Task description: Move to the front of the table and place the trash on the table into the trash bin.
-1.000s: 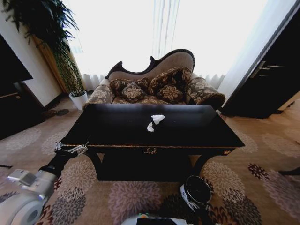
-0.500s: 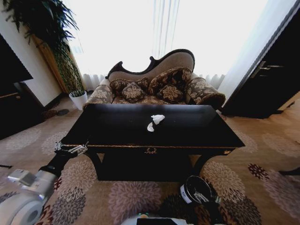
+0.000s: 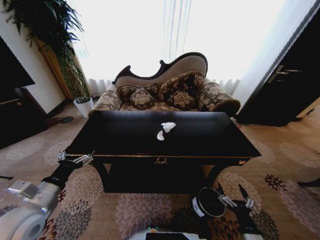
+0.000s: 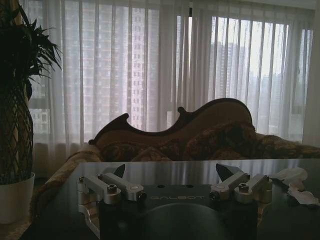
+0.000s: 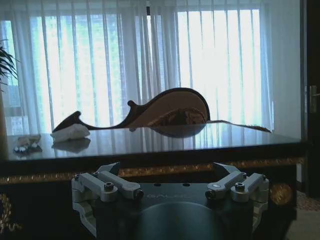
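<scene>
A glossy black counter point(image 3: 200, 140) with thin gold edging stands square ahead of the robot, its long front edge running across the middle of the head view and a small gold emblem point(image 3: 160, 161) at the centre of its front panel. Two crumpled white paper scraps point(image 3: 165, 129) lie touching or nearly touching near the middle of the top, well apart from every edge, with bare black surface all round them. The trash bin point(image 3: 208, 202), dark and round with a white label, stands on the patterned carpet point(image 3: 140, 210) below the front edge, right of the emblem and near the right front leg. The left claw point(image 3: 76, 158) hovers at the front-left corner, well above the gold edge, its fingers spread apart and holding nothing; in the left wrist view the left claw point(image 4: 172, 172) looks across the top, with the scraps point(image 4: 295, 182) off to one side. The right claw point(image 3: 232, 196) hangs about level with the counter top, fingers released and empty; in the right wrist view the right claw point(image 5: 167, 170) faces the front edging from slightly below the top. Open carpet lies on both sides of the counter. A patterned sofa point(image 3: 165, 95) sits close behind the far edge, with a potted plant point(image 3: 80, 82) on the left and a dark door point(image 3: 285, 85) on the right.
</scene>
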